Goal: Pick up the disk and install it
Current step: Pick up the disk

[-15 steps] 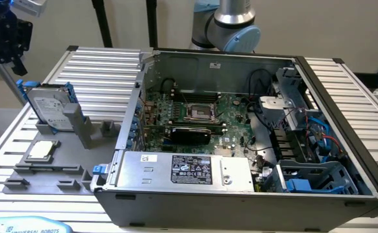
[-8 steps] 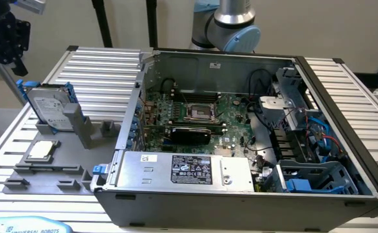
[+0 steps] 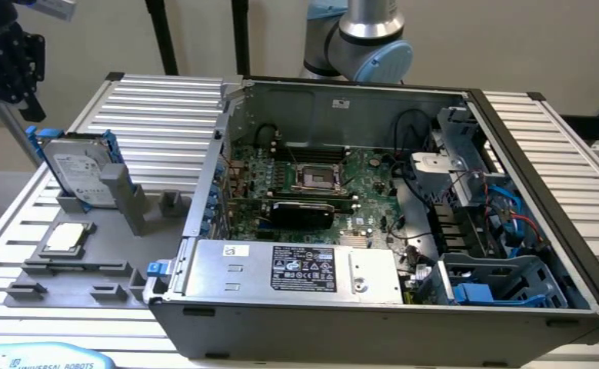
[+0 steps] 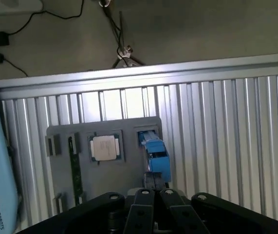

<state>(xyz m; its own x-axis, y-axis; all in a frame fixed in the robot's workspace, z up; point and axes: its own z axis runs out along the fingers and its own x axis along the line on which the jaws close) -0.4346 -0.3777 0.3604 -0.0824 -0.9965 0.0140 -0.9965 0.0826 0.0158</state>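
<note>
Progress: nothing done yet as far as I can judge; neither the pick nor the install has happened.
Hand: the black gripper (image 4: 155, 194) has its fingers pressed together on nothing, and I see it carrying no part.
Disk: the flat silver-grey hard drive with a white label in a bright blue plastic carrier (image 3: 78, 173) stands on edge below the hand, apart from the fingertips and untouched.
Holder: the grey slotted fixture plate (image 3: 84, 280) props the disk upright, so from the hand I look down on the blue carrier's top edge.
Neighbour: the small square silver CPU chip (image 3: 65, 237) lies flat in its own pocket on the same plate, beside the disk and also below the hand.
Case: the open dark grey computer case (image 3: 545, 184) sits well away from the hand, past the fixture plate.
Bay: the blue-grey plastic drive cage (image 3: 504, 277) is at the case's far corner from the hand, and I can't tell if it is free.
Left: I judge the whole job remains, both grasping the disk and seating it in the case.
</note>
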